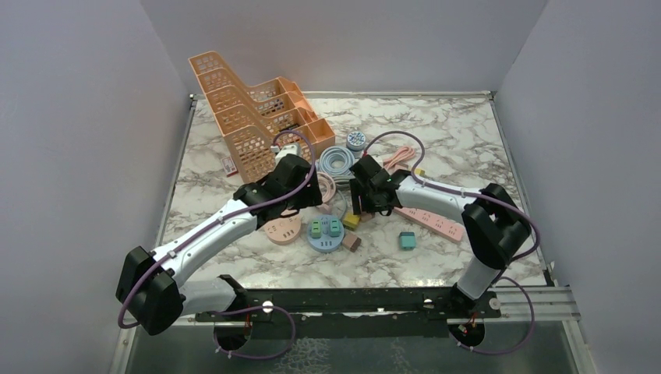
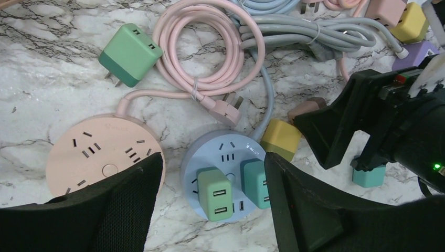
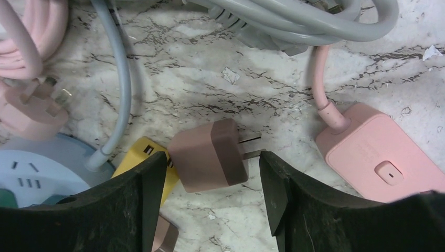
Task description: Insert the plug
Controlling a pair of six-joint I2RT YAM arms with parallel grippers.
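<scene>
1. Checking nearest the arm bases on the top camera, I find a loose teal cube (image 1: 407, 240) lying unplugged on the marble table (image 1: 468, 132), at about four o'clock from the blue round socket hub (image 2: 210, 149).
2. That hub already carries two chargers pushed into it: a light green adapter (image 2: 215, 193) and, at its three o'clock, a seated teal adapter (image 2: 254, 184). I judge that much done.
3. My left gripper (image 2: 210, 168) hangs over the hub with its fingers apart and nothing between them. The pink round socket hub (image 2: 99, 157), at nine o'clock of the blue one, shows only bare sockets where I can see it.
4. My right gripper (image 3: 211, 157) has its fingers spread either side of the brown adapter (image 3: 210, 155), not clamped on it. The adapter lies on its side on the marble, prongs toward three o'clock. I take it as the plug to insert, so it is neither lifted nor seated.
5. A yellow adapter (image 3: 139, 155) sits just beside it at nine o'clock, and a pink power strip (image 3: 378, 157) lies apart at three o'clock.
6. Farther out, a loose green adapter (image 2: 128, 54) and the pink cable's plug (image 2: 225, 107) lie unplugged. The grey cable coil (image 1: 337, 162) and orange rack (image 1: 249, 117) sit toward twelve o'clock.
7. Left to do, as I judge it: grip the brown adapter, turn its prongs down and press it into a free socket.
</scene>
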